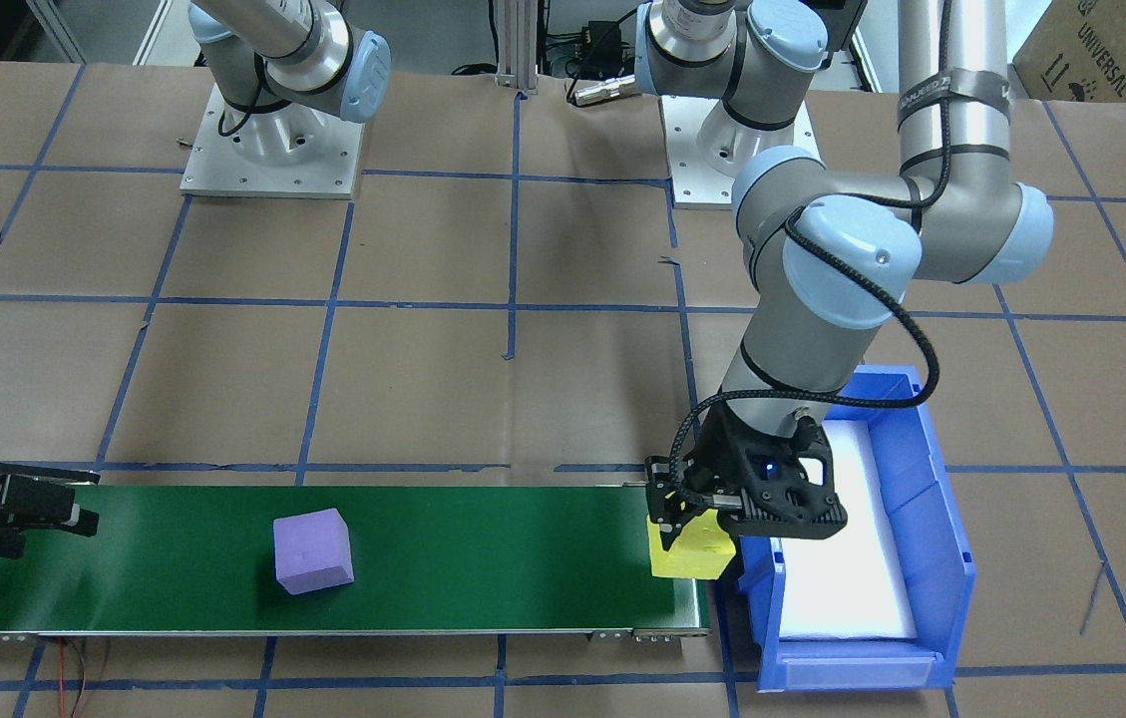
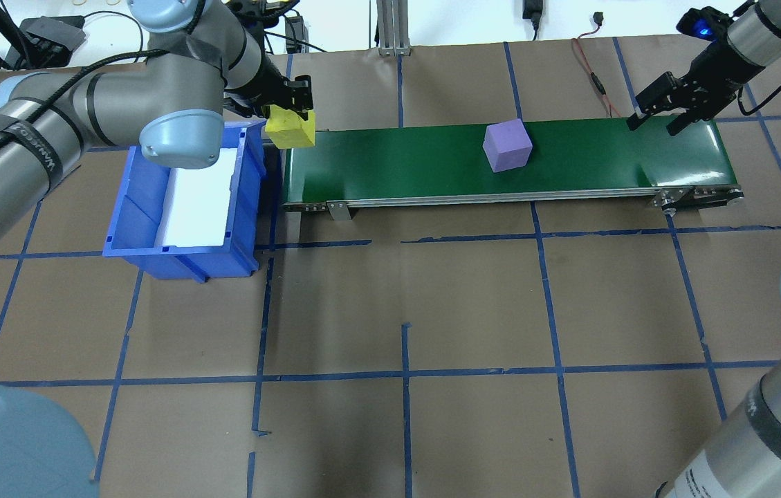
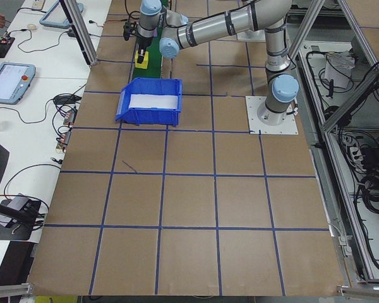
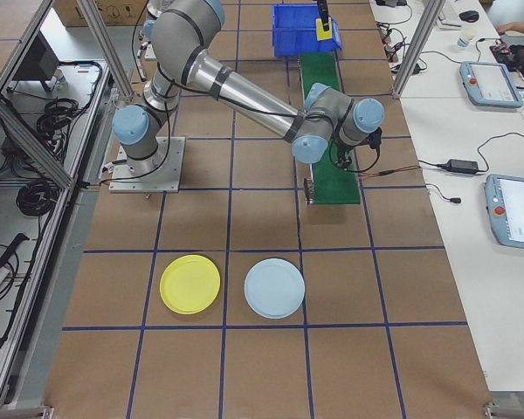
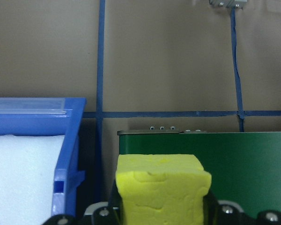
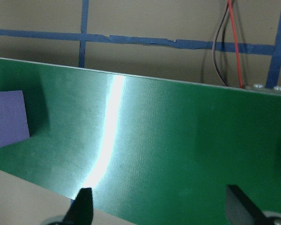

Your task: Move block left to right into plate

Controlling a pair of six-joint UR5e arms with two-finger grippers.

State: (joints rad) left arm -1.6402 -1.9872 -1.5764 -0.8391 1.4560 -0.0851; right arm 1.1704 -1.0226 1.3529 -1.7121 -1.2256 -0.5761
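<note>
We see the left tool point(image 1: 690, 527) closed on the yellow block point(image 1: 690, 554) at the left end of the green conveyor belt point(image 1: 473, 558), right beside the blue bin point(image 1: 932, 529). In the left wrist view the block sits squarely between the jaws, low over the belt's end; whether it touches the belt we cannot tell. The right tool point(image 2: 667, 104) hovers open and empty above the belt's far end, its fingertips point(image 6: 84, 206) spread wide over the green surface. The purple block point(image 2: 508, 145) rests on the belt between the two tools, nearer the right one. The yellow plate point(image 4: 189, 285) lies on the counter well away from the belt, beside a pale blue plate point(image 4: 275, 288).

We judge these to be the main risks. The yellow block looks like soft foam, so a release from any height could make it bounce or tip off the belt edge, or fall into the gap by the bin. If it lands askew, the right tool may catch it on a corner later. The purple block might ride past the open right tool and drop off the belt's end. And with two similar plates side by side, a drop could land in the wrong one, or clip the rim.
</note>
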